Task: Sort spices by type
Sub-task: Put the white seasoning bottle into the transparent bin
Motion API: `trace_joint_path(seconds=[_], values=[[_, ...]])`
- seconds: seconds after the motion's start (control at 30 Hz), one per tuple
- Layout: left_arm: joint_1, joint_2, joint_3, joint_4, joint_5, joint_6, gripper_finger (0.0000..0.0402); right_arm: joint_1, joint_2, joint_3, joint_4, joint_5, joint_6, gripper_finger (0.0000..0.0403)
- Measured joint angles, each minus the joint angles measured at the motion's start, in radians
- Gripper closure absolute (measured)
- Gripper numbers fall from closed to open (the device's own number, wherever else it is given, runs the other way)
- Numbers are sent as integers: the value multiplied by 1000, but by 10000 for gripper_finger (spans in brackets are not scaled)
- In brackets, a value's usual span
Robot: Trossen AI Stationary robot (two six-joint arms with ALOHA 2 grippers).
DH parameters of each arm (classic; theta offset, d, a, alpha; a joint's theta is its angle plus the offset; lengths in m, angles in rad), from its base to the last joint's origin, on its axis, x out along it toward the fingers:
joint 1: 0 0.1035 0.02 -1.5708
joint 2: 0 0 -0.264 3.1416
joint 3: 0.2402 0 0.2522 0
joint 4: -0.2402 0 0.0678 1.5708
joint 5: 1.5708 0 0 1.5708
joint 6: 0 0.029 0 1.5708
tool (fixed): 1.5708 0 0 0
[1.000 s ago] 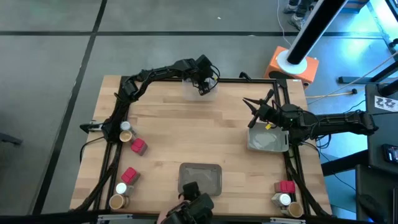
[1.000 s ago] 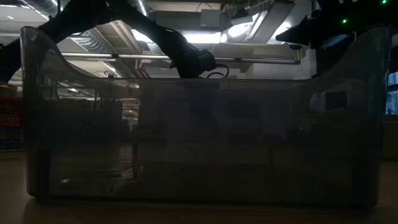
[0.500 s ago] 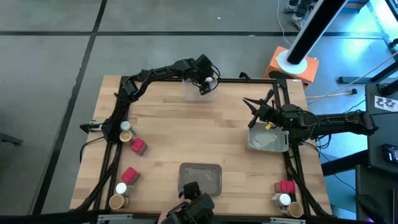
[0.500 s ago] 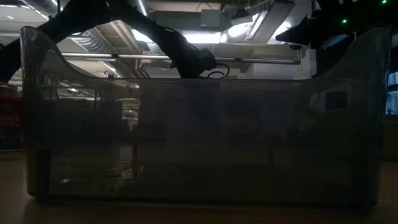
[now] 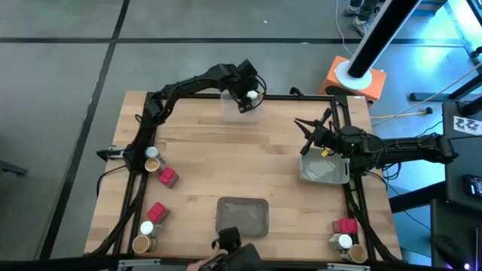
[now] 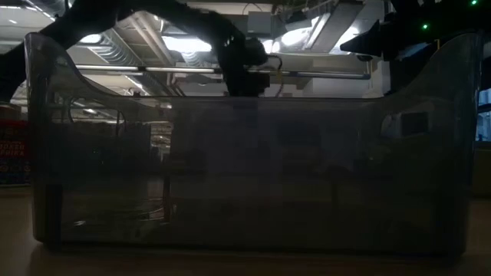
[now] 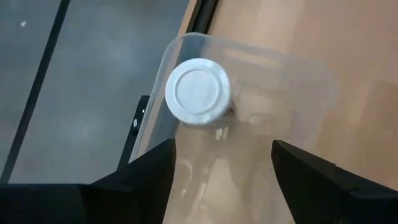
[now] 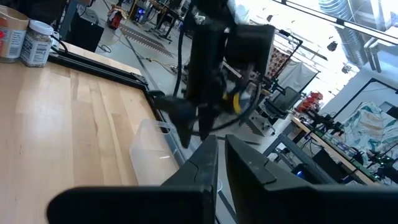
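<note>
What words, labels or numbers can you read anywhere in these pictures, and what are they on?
No text can be read.
White-capped jar in the clear plastic tray: its cap is blank.
Labelled jar at the table's far corner: print too small to read.
Black-and-white marker sheet beside the table: a pattern, no words.

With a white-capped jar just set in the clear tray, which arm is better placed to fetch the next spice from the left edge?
Left, probably. Its hand is open over the clear tray, on the same side as those spices. The right hand sits shut over the grey tray.
</note>
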Motion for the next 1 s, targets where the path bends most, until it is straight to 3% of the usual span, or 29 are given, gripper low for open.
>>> trace_joint_path(seconds=[0.6,1.0], values=[[-173,-220,2,-346,-56,-214,153,0,0,0,-24,0,2,370],[-314,-336,2,-580,-221,-423,153,0,0,0,-53,0,27,370]])
